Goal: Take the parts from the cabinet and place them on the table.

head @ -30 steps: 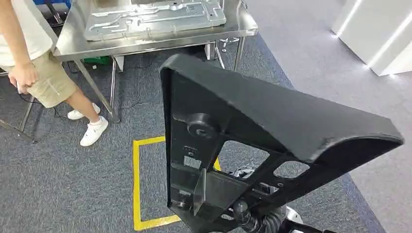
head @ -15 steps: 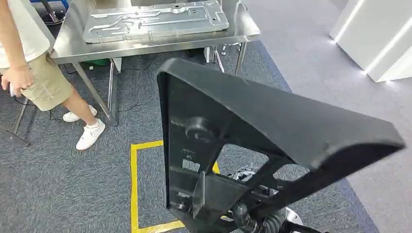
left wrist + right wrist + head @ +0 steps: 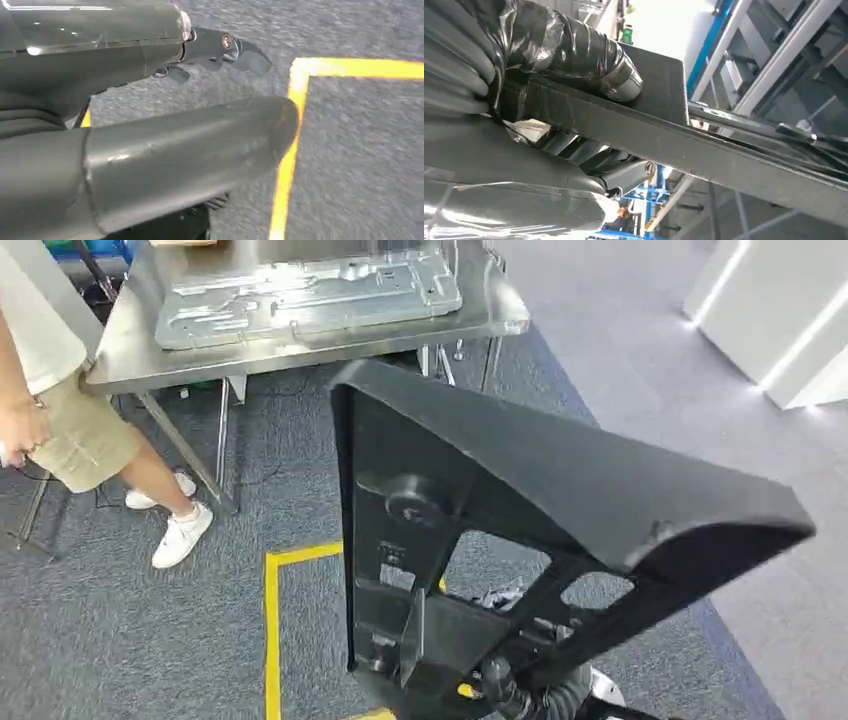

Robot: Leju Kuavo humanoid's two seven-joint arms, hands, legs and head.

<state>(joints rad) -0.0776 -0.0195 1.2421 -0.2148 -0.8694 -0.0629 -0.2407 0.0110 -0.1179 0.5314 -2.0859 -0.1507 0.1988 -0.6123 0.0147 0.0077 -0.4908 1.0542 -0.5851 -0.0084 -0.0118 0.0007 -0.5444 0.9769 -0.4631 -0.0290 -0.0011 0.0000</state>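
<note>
A large black moulded part (image 3: 520, 500) with ribs and cut-outs takes up the middle of the head view, held up at a tilt above the carpet. In the right wrist view my right hand (image 3: 524, 75) grips the edge of the black part (image 3: 704, 150), its tape-wrapped thumb (image 3: 589, 45) pressed onto the flat face. My left hand (image 3: 150, 125) hangs over the carpet with its fingers apart and nothing in it. The steel table (image 3: 300, 348) stands ahead, beyond the part.
A silver stamped metal panel (image 3: 300, 295) lies on the table. A person (image 3: 60, 410) in shorts and white shoes stands at the table's left end. Yellow floor tape (image 3: 272, 630) marks a square below me. White units (image 3: 780, 310) stand far right.
The camera has swayed slightly, shifting the table and floor in the picture. The person stands in about the same spot. My right hand still holds the black part the same way.
</note>
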